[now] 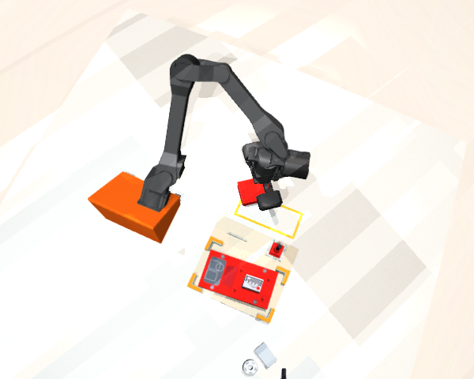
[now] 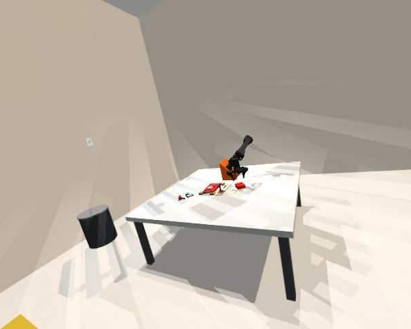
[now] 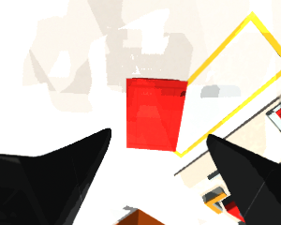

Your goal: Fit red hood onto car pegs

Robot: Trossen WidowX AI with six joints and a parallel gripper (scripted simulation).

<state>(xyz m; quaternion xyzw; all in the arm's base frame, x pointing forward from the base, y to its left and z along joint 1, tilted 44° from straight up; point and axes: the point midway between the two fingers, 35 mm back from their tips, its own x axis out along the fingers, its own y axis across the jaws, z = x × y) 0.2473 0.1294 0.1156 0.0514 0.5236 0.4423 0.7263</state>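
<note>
The red hood (image 1: pixel 247 191) (image 2: pixel 240 185) (image 3: pixel 154 114) lies flat on the white table, just outside one corner of a yellow marked rectangle (image 1: pixel 265 225) (image 3: pixel 220 47). My gripper (image 1: pixel 264 192) (image 2: pixel 237 172) (image 3: pixel 157 135) is open wide and empty. It hangs above the hood, and in the wrist view its two black fingers stand one on each side of the hood, apart from it. The red chassis (image 1: pixel 229 277) (image 2: pixel 211 185) sits in the beige jig (image 1: pixel 237 232) with orange corner brackets. The grey engine block (image 1: pixel 253 282) is on its deck. The pegs are too small to make out.
The arm's orange base (image 1: pixel 126 204) (image 2: pixel 224 166) stands left of the hood. A small red block with a dark knob (image 1: pixel 276 249) sits on the jig's corner. A grey plate (image 1: pixel 265 354) and a round washer (image 1: pixel 250 365) lie near the table's front. A black bin (image 2: pixel 96 226) stands on the floor.
</note>
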